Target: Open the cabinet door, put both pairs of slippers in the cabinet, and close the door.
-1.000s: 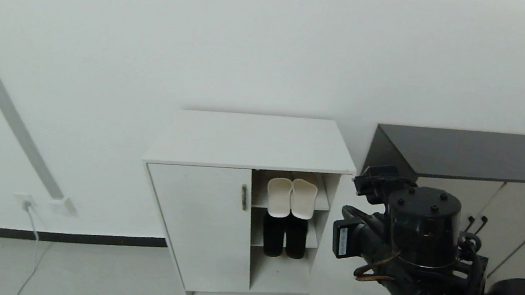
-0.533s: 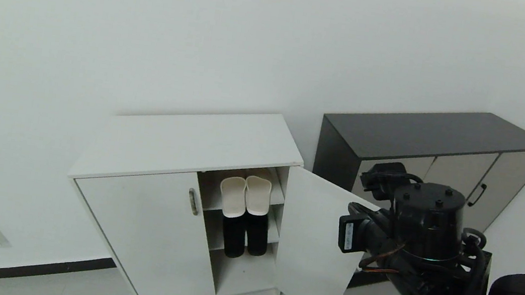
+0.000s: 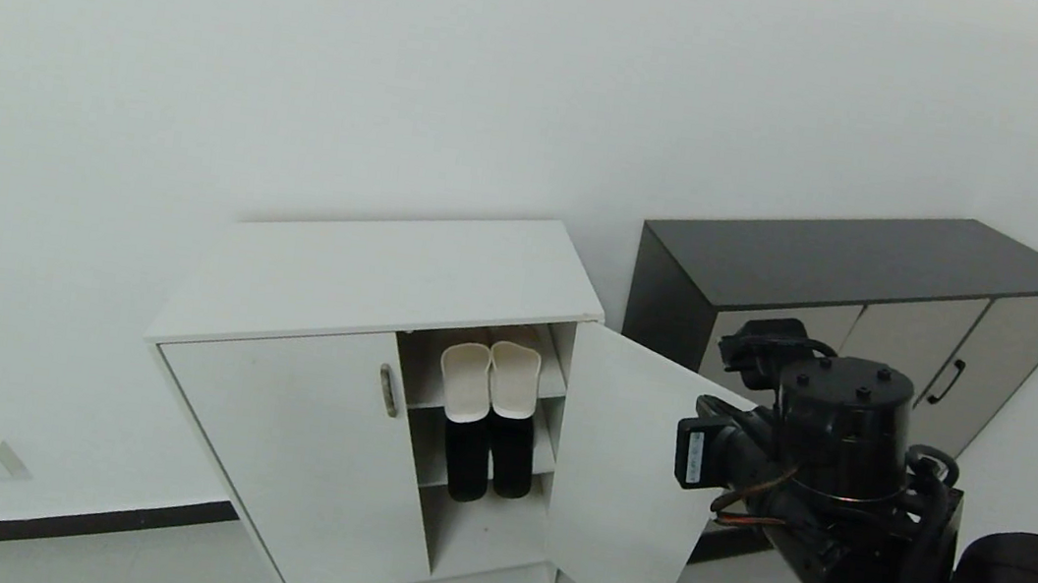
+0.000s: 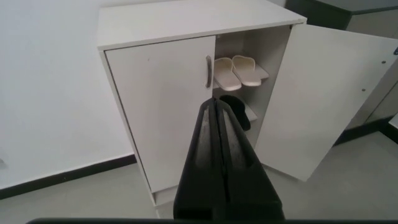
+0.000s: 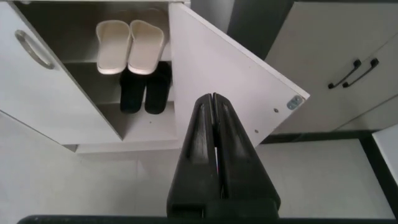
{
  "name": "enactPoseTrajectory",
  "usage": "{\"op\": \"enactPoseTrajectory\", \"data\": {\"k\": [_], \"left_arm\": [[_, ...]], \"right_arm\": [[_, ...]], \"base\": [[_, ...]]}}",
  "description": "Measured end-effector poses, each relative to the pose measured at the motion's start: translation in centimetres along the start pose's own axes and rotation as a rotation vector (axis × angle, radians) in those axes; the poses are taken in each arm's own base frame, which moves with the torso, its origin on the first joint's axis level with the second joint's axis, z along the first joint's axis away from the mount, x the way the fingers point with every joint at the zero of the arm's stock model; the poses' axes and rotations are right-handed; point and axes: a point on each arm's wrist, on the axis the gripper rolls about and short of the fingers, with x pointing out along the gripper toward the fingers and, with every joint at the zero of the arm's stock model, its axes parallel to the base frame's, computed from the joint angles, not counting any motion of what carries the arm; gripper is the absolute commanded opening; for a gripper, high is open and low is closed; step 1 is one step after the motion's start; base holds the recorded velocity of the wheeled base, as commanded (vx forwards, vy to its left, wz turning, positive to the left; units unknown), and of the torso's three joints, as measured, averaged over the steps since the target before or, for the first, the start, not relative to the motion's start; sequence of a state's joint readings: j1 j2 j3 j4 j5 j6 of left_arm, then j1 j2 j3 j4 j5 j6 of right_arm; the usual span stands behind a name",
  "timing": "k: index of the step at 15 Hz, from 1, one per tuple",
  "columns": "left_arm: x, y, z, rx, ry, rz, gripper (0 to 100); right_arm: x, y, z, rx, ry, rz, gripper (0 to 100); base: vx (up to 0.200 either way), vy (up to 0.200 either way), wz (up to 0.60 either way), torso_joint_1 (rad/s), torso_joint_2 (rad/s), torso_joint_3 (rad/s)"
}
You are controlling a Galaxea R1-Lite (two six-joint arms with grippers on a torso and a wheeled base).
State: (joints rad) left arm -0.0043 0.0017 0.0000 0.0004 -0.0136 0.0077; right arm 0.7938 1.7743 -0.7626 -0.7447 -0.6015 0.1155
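Head view, two cabinets (image 3: 382, 275), door (image 3: 619, 482) ajar, two pairs inside, white slippers (image 3: 490, 382), black slippers (image 3: 488, 461), left fingers (image 4: 204, 146), right fingers (image 5: 202, 140) clenched.

Soft, even light falls from above. In the head view the wall (image 3: 310, 58) is bright at the centre and greys toward the frame's corners. The top of the white cabinet (image 3: 382, 275) is evenly lit, with a thin soft shadow under its front lip. Its open compartment lies in shade: the white slippers (image 3: 488, 382) stand out pale, while the black slippers (image 3: 488, 461) sink into the gloom. The dark cabinet (image 3: 840, 257), at the right of the frame, shows a dull sheen and no hard glare. In the wrist views the left end effector (image 4: 216, 102) and right end effector (image 5: 213, 98) are near-black shapes with faint edge highlights.
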Motion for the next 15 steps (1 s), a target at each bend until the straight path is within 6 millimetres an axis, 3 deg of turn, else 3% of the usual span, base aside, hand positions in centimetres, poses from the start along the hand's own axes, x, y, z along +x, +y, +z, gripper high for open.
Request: {"op": "enactPoseTrajectory", "data": {"k": [6, 11, 15], "left_arm": [[0.0, 0.0, 0.0, 0.000, 0.000, 0.000, 0], [0.0, 0.0, 0.0, 0.000, 0.000, -0.001, 0], [0.0, 0.0, 0.0, 0.000, 0.000, 0.000, 0]], "right_arm": [[2.2, -2.1, 1.3, -0.016, -0.039, -0.081, 0], [8.1, -5.7, 3.7, 0.025, -0.037, -0.203, 0], [12.8, -7.7, 2.8, 0.065, -0.021, -0.253, 0]], "base": [[0.000, 0.000, 0.00, 0.000, 0.00, 0.000], [0.000, 0.000, 0.00, 0.000, 0.00, 0.000], [0.000, 0.000, 0.00, 0.000, 0.00, 0.000]]}}
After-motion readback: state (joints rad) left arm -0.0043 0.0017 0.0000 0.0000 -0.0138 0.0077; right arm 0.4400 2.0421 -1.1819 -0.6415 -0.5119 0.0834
